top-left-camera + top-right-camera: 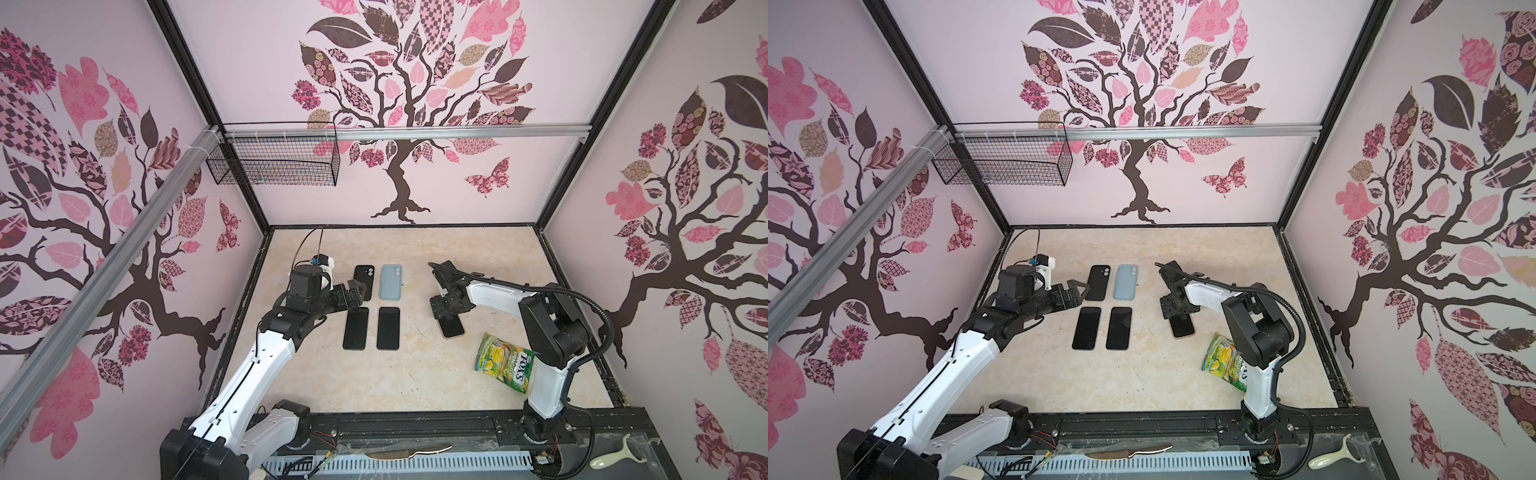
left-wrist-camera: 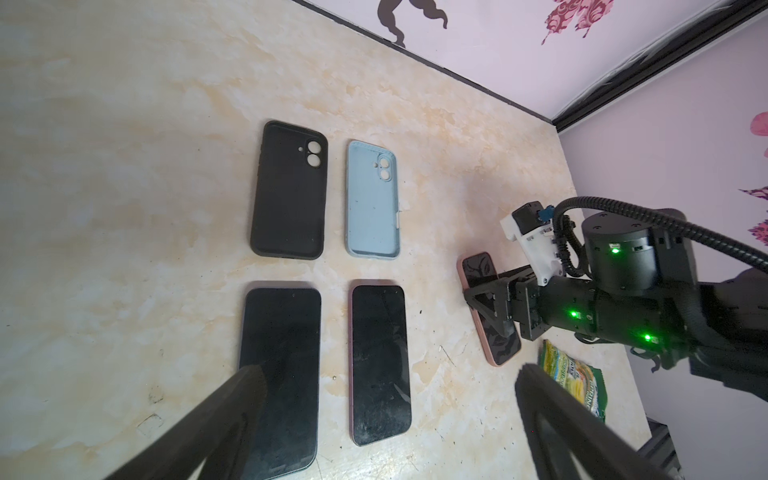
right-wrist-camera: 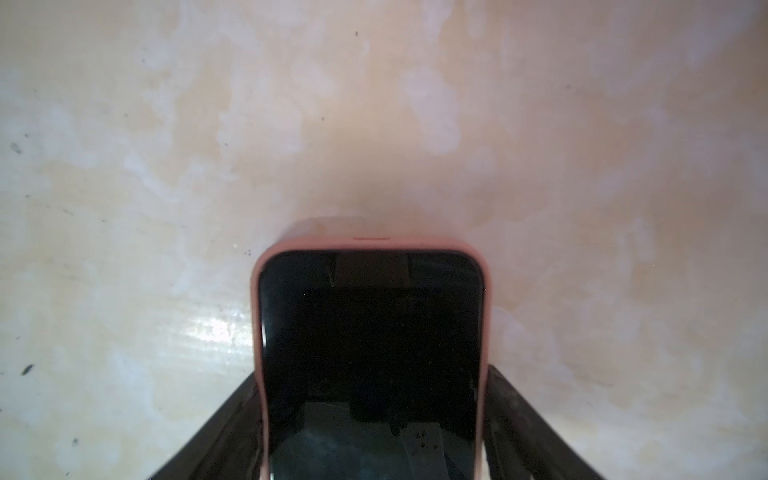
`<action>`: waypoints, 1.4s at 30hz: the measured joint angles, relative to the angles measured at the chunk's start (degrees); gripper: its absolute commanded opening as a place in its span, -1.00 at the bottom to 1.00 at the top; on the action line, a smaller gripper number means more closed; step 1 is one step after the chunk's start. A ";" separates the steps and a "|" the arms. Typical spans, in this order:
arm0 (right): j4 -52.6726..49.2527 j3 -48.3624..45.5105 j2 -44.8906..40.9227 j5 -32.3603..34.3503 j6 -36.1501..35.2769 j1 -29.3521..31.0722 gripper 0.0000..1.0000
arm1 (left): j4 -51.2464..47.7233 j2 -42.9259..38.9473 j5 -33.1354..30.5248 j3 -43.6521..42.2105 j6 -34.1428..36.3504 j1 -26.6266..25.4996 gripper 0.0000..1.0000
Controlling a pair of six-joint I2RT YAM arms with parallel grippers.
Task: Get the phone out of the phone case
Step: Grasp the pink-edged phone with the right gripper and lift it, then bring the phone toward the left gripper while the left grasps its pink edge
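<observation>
Five flat items lie on the beige marbled tabletop [image 1: 415, 374], and I see them well in both top views. In the far row there are two empty cases with the inside up: a black soft case [image 2: 289, 191] on the left and a light blue case [image 2: 372, 203] just beside it on the right. In the near row there are two bare phones with the screen up: a dark-rimmed phone [image 2: 282, 374] on the left and a pinkish-rimmed phone [image 2: 380, 361] on the right.

The black-screened phone [image 3: 370, 332] sits inside its pink phone case [image 3: 374, 243]. It lies flat, screen up, well apart to the right of the other four. A green and yellow snack bag [image 1: 505, 361] lies near it, to the right and nearer to me, without touching it.

The right gripper [image 3: 374, 374] comes down over the far half of this phone. In the right wrist view one dark finger [image 3: 237, 411] stands against each long edge of the case, so the jaws pinch the case across its width.

The left gripper [image 2: 388, 374] hangs above the left pair, between the black case and the dark-rimmed phone. Its jaws are spread wide and hold nothing.
</observation>
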 measured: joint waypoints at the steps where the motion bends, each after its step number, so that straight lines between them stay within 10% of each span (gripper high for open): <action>1: 0.00 0.00 0.00 0.00 0.00 0.00 0.19 | -0.52 0.39 -0.31 0.00 0.20 -0.11 0.96; 14: 0.79 -6.60 -6.51 -1.79 1.07 -0.07 -1.00 | -3.28 5.42 -10.05 0.70 1.38 -14.27 0.96; 28: 15.06 -24.96 -34.99 -11.15 22.69 -6.47 -1.00 | 8.68 5.22 -5.70 -0.17 -2.05 -21.75 0.92; 42: 29.70 -35.41 -42.23 -15.52 53.24 -5.88 -1.00 | 17.07 13.09 -2.47 -0.17 -4.85 -30.05 0.79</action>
